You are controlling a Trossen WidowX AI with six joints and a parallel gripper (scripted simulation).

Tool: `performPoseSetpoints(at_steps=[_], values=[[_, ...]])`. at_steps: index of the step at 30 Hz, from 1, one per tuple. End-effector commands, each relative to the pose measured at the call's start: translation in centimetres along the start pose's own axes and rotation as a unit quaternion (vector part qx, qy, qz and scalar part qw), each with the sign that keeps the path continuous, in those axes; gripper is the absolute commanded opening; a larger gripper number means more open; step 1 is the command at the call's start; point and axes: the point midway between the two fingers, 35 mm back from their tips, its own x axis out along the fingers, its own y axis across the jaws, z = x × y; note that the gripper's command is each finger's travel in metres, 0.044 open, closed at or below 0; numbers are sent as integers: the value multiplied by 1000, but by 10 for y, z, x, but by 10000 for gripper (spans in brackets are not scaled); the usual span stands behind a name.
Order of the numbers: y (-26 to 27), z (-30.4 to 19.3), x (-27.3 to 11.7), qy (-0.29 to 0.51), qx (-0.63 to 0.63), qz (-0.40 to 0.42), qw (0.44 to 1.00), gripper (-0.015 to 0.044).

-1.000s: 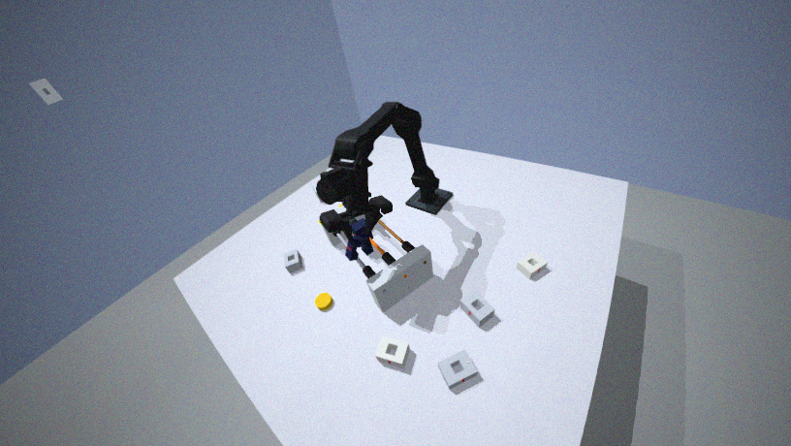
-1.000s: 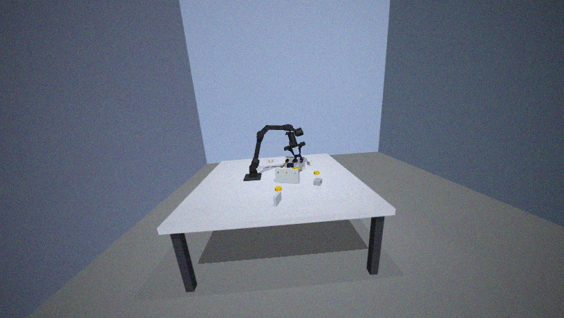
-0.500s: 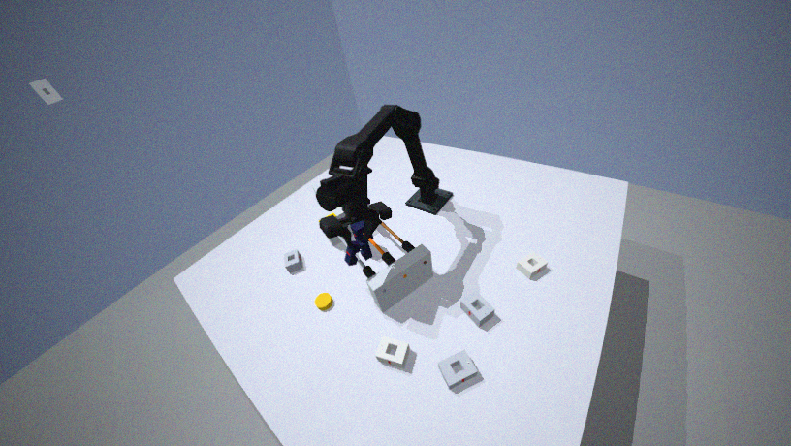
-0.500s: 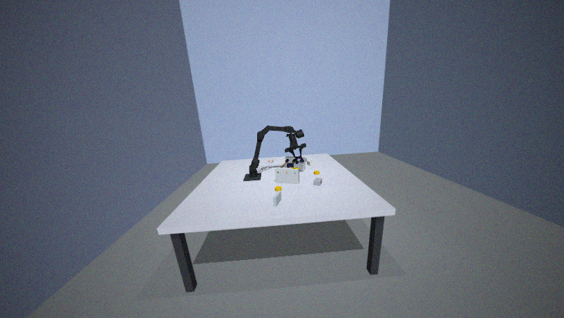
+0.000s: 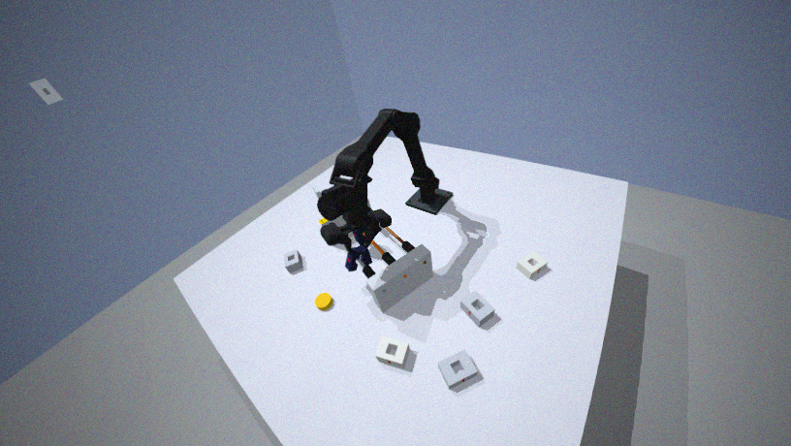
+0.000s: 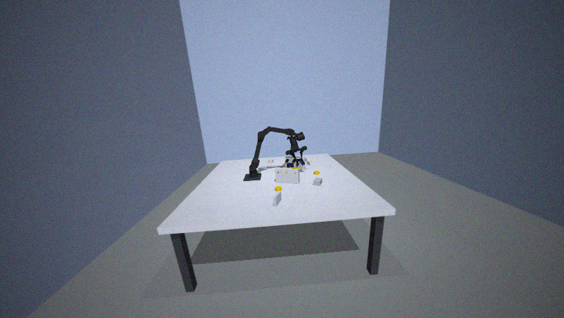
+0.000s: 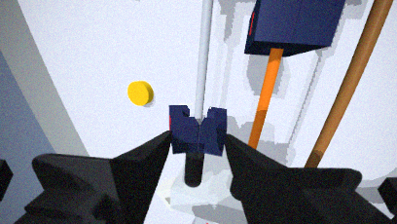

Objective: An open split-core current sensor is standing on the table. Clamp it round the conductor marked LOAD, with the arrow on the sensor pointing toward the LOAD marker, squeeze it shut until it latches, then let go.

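Note:
My gripper (image 5: 359, 250) (image 7: 198, 136) is shut on the dark blue split-core sensor (image 7: 213, 133) (image 6: 300, 162). In the wrist view the sensor's two halves show a V-shaped gap at the top, and a red mark shows on its left side; the arrow's direction cannot be read. The pale grey conductor (image 7: 205, 54) lines up with this gap, its black end sleeve (image 7: 193, 170) just below the sensor. I cannot tell whether the conductor is inside the jaws. A small yellow tag (image 5: 323, 221) (image 6: 294, 168) sits at the rack's far end; its lettering is not readable.
The grey rack (image 5: 407, 283) (image 6: 287, 178) also carries an orange conductor (image 7: 265, 97) with another dark blue block (image 7: 294, 23), and a brown conductor (image 7: 347, 88). A yellow disc (image 5: 323, 301) (image 7: 140, 93) and several pale square blocks, such as one white block (image 5: 392, 360), lie around the rack.

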Motion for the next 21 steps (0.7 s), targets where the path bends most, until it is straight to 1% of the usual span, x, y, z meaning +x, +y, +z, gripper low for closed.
performPoseSetpoints(at_steps=[1,4,5,21], values=[[0,0,8,0,0,1,1000,0],[0,0,12,0,0,1,1000,0],[0,0,6,0,1,0,1000,0],[0,0,6,0,1,0,1000,0]])
